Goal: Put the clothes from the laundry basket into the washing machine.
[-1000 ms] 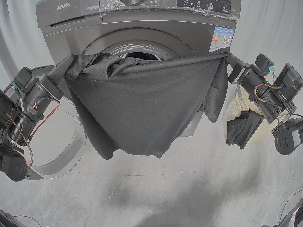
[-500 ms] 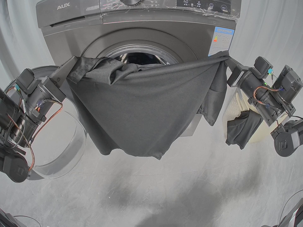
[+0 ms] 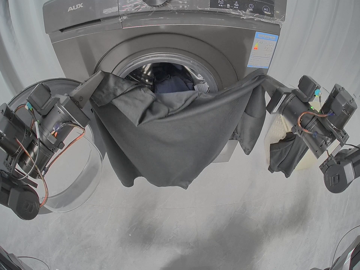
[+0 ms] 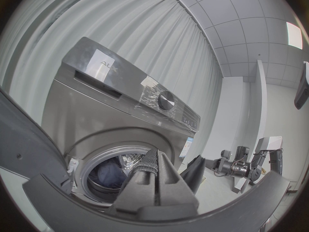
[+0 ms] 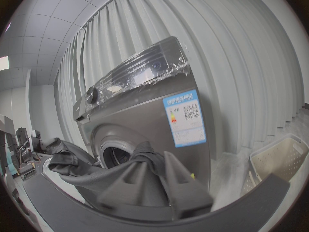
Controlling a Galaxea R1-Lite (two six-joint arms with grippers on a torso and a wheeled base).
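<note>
A large dark grey garment [image 3: 172,132] hangs stretched between my two grippers in front of the washing machine [image 3: 165,23]. My left gripper [image 3: 95,83] is shut on its left end, just left of the open drum [image 3: 168,80]. My right gripper [image 3: 262,81] is opening at its right end, below the energy label. The cloth sags across the lower half of the drum mouth. In the left wrist view the left gripper [image 4: 156,160] pinches a fold of the garment [image 4: 148,163]. In the right wrist view the right gripper [image 5: 154,165] is opening on the garment [image 5: 96,174]. Dark clothes [image 3: 170,84] lie inside the drum.
The round door [image 3: 60,150] stands open to the machine's left, beside my left arm. A cream laundry basket [image 3: 285,132] stands right of the machine, with another dark garment [image 3: 287,152] draped over its rim. The basket [image 5: 283,158] shows too in the right wrist view. Bare grey floor lies in front.
Both grippers have come lower and closer together with the garment, so its top edge sags and the drum mouth with clothes inside has come into sight.
</note>
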